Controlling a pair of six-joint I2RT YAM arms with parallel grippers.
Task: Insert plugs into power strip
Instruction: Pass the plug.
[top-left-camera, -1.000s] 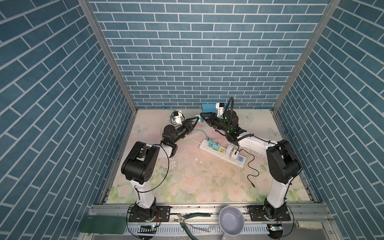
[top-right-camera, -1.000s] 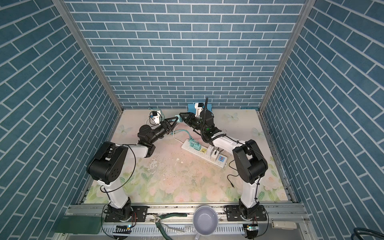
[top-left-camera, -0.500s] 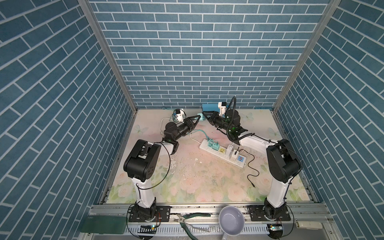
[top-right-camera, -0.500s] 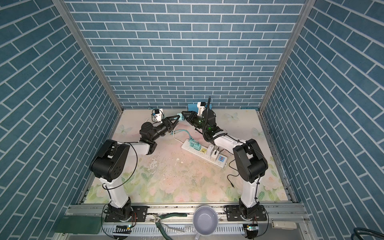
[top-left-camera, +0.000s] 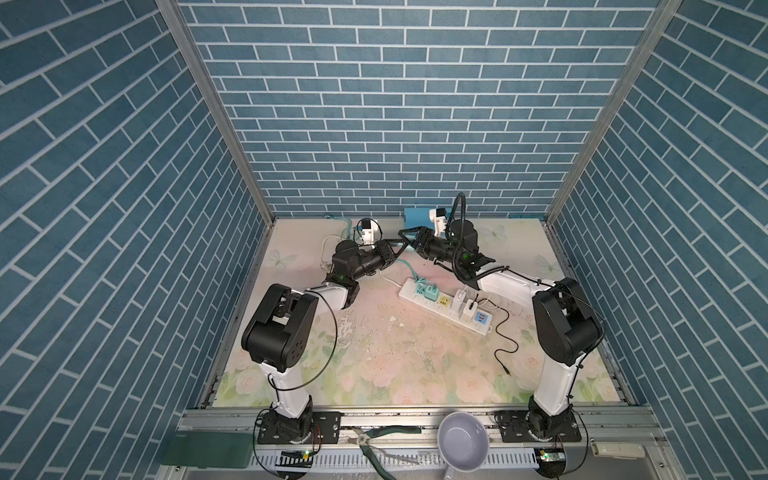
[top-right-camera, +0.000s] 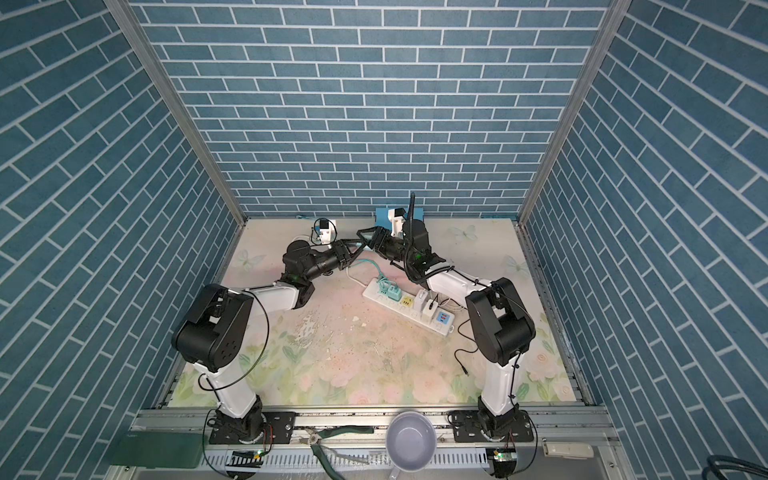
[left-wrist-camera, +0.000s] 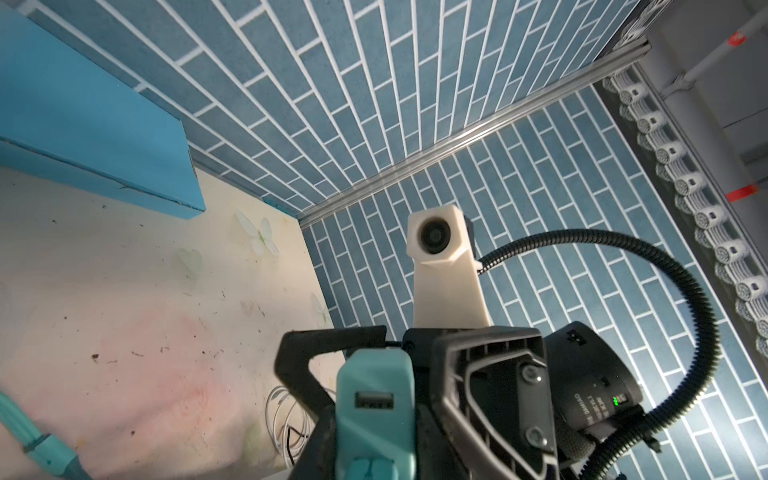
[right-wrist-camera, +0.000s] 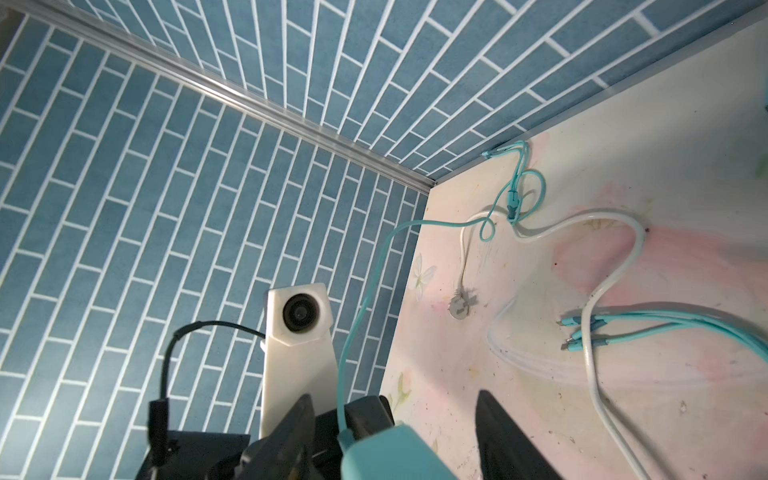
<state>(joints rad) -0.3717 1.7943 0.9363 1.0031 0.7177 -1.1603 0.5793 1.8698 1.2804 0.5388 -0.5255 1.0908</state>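
Note:
A mint-teal plug (left-wrist-camera: 374, 378) hangs in the air over the back of the table, where the two arms meet. My left gripper (left-wrist-camera: 374, 436) is shut on its sides. My right gripper (right-wrist-camera: 395, 419) faces it with both jaws spread wide, apart from the same plug (right-wrist-camera: 386, 457). A thin teal cable (right-wrist-camera: 353, 332) runs off the plug. In both top views the power strip (top-left-camera: 409, 291) (top-right-camera: 442, 330) lies slantwise right of centre. One teal plug (top-left-camera: 426, 289) and two white plugs (top-left-camera: 459, 300) stand in it.
A light-blue box (top-left-camera: 417, 215) lies against the back wall, just behind the grippers. White cord (right-wrist-camera: 602, 270) and teal cables (right-wrist-camera: 665, 324) trail over the back left of the table. A black cable (top-left-camera: 505, 353) lies near the right arm. A grey bowl (top-left-camera: 463, 446) and pliers (top-left-camera: 374, 440) rest on the front rail.
My left gripper has closed on the teal plug. My right gripper, shut on it before, has opened its jaws. Both arms stay close together at the back.

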